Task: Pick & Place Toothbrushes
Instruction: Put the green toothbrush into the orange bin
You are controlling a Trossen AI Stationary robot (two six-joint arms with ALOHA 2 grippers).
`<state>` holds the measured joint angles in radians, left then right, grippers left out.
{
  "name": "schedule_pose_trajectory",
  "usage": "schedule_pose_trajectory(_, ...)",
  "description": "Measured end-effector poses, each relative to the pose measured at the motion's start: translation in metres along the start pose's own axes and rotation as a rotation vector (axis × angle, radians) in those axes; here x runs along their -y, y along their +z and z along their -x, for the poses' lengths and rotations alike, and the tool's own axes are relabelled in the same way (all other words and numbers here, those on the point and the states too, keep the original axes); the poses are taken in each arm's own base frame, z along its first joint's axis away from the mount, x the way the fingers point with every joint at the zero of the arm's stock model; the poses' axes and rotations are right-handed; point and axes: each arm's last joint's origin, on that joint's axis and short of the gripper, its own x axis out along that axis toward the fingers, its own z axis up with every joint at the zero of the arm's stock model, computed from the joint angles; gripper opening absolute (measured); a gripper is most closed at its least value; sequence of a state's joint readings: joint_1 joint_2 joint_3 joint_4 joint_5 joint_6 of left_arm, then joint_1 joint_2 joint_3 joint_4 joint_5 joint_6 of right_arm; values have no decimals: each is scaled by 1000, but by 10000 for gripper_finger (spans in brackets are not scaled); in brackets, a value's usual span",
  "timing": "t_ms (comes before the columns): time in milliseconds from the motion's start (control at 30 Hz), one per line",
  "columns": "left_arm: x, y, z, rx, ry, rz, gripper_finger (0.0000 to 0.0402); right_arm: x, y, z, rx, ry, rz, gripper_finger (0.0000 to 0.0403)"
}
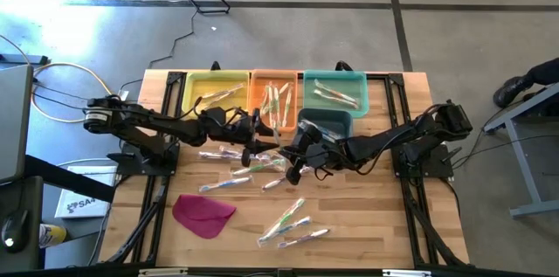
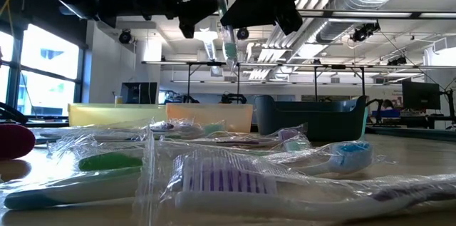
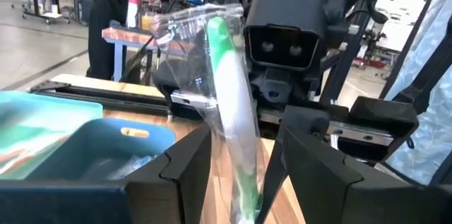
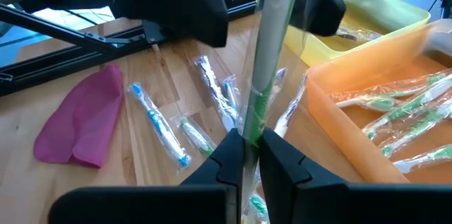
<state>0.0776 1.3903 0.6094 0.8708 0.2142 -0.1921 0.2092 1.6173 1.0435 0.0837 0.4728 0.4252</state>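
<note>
**A:** Two grippers are meeting over one wrapped green toothbrush [image 4: 272, 47], just in front of the orange bin [image 1: 274, 93]. Which one is actually holding it?

**B:** The right gripper [image 4: 251, 146] is pinching it, fingers clenched on the wrapper low down, so the handle is standing nearly upright. The left gripper [image 3: 236, 164] is sitting with its fingers spread on either side of the same brush, not clamping.

**A:** Why hold it upright between them?

**B:** I'd judge it's a handover, or a regrip: standing it up is giving the left fingers a clean stretch of handle to close on.

**A:** And the rest?

**B:** Several toothbrushes are already lying in the orange bin, the yellow bin [image 1: 217, 92] to its left and the green bin [image 1: 334, 92] to its right. More loose toothbrushes [image 1: 293, 225] are waiting on the table [image 1: 376, 225] in front of the orange bin, near a magenta cloth [image 1: 203, 212].
</note>
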Motion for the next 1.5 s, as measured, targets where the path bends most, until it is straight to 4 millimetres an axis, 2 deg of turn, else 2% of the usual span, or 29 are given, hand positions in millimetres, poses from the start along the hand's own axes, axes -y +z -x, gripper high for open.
schedule_pose_trajectory(767,0,2,0,25,-2,18,169,0,0,0,-2,-1,5,19)
schedule_pose_trajectory(867,0,2,0,25,-2,18,153,0,0,0,-2,-1,5,19)
schedule_pose_trajectory(1100,0,2,0,24,0,20,89,0,0,0,-3,2,5,19)
schedule_pose_trajectory(1500,0,2,0,25,7,41,38,0,-1,0,-6,0,10,17)
